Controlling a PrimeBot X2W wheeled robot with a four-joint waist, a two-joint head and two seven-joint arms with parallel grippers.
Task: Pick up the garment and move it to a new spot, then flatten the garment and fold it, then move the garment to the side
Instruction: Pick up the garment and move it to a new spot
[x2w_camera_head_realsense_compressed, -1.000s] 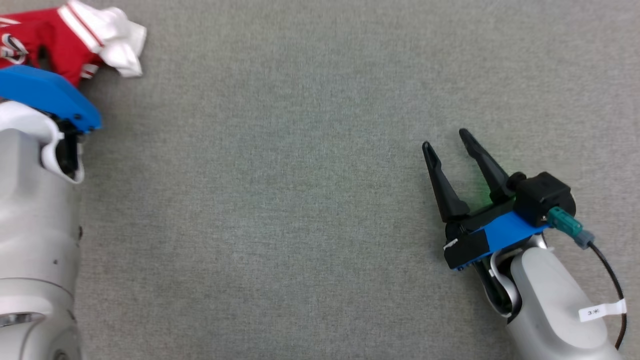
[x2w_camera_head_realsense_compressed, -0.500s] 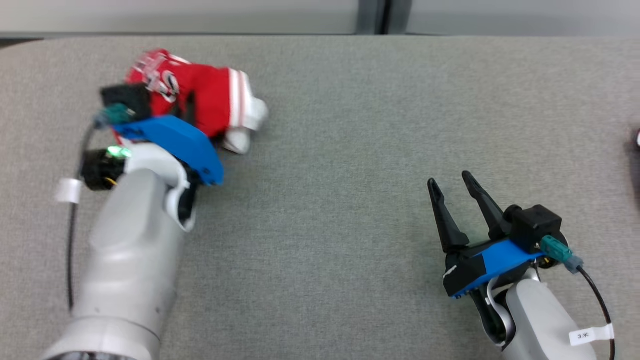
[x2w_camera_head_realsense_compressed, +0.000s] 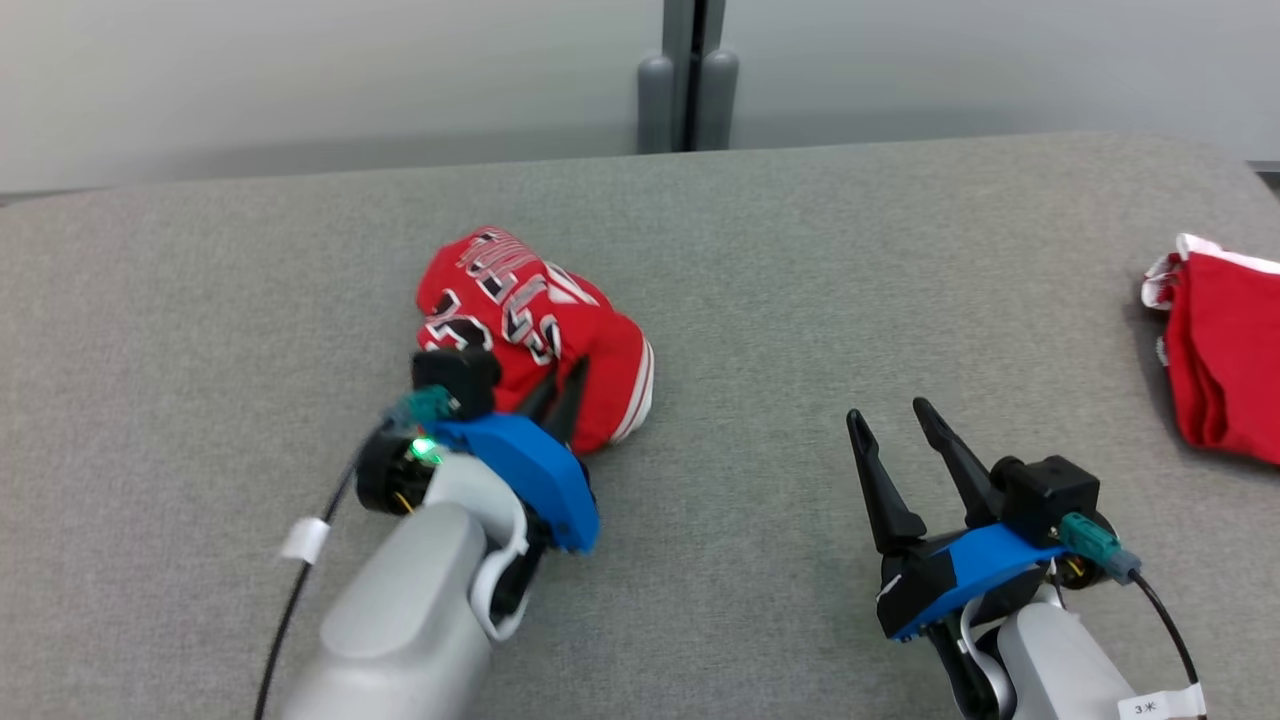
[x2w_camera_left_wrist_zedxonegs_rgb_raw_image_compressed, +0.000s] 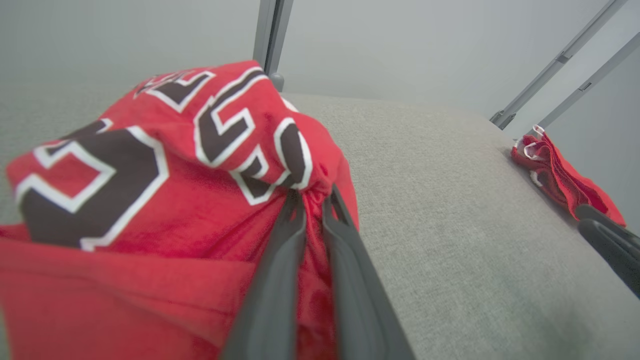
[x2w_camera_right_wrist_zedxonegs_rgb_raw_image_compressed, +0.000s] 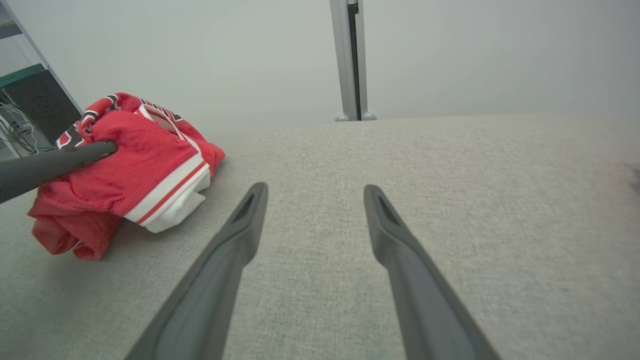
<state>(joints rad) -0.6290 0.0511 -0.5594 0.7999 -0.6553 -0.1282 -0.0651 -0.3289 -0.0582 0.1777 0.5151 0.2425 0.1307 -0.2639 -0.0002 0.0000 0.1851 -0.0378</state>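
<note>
Left hand (x2w_camera_head_realsense_compressed: 568, 378) pinches the bunched red garment (x2w_camera_head_realsense_compressed: 520, 310) on the grey surface (x2w_camera_head_realsense_compressed: 800, 260); right hand (x2w_camera_head_realsense_compressed: 887, 410), at three o'clock from it, spread wide, empty.

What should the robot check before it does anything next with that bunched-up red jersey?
1. Grip: left gripper shut on the jersey, ok.
2. Free arm: right gripper open, holding nothing, ok.
3. Room: bare table between the grippers, ok.
4. Clutter: other red garment lies at the table's right edge, apart from both grippers, ok.
5. Flatness: jersey bunched, not ok.
6. Lift: jersey off the table or not, cannot tell.
</note>
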